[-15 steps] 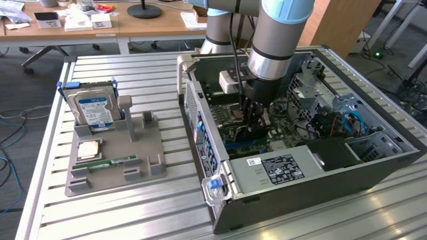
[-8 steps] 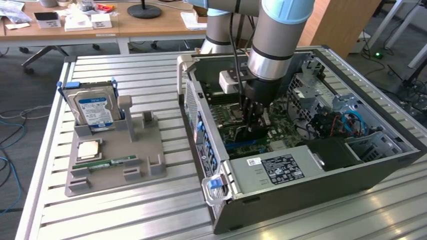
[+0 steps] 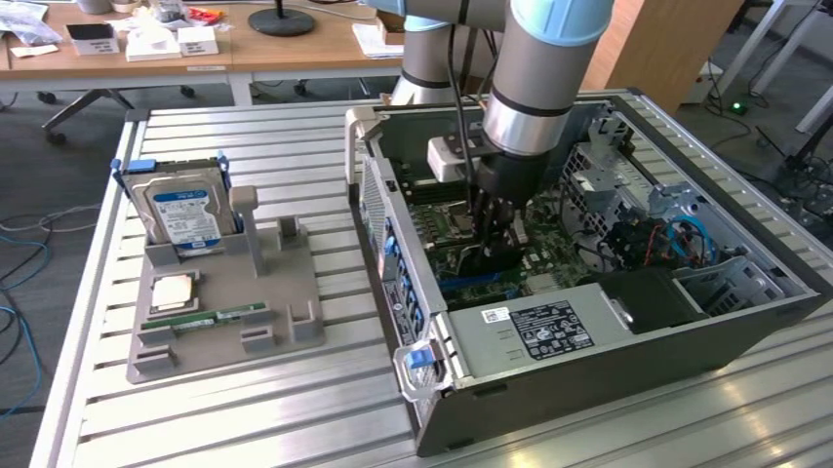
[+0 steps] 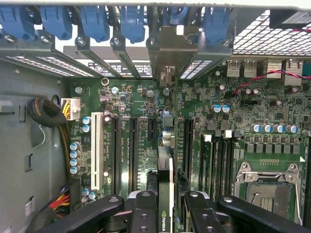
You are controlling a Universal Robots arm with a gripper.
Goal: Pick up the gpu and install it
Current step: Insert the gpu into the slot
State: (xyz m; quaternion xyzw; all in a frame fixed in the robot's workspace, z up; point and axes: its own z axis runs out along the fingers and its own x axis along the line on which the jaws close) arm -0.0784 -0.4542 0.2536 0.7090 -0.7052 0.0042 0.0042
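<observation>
Grey tray [image 3: 299, 292] at nine o'clock, gpu [image 4: 165, 170] inside the case [image 3: 625, 385] toward three.
Your gripper [image 3: 495, 244] is clamped on the gpu, which stands edge-on straight below it, long axis parallel to the motherboard slots [image 4: 132, 145], bracket [image 4: 167, 73] toward the case's rear.

You are looking at the open grey metal computer case [image 3: 625, 341], which is lying on the slatted silver aluminium table [image 3: 234, 419]. To the exterior view's left of the case, the grey plastic parts holder [image 3: 280, 292] is sitting apart from it on the same table. The boxy hard drive with the blue-white label [image 3: 182, 219] is standing upright at the holder's side farthest from the case. Inside the case, the black-fingered gripper [image 3: 489, 261] is hanging over the green motherboard [image 4: 131, 145]. The thin flat dark circuit-board gpu [image 4: 165, 189] is standing on edge between its fingers [image 4: 146, 213], in line with the case's rear slot openings.
</observation>
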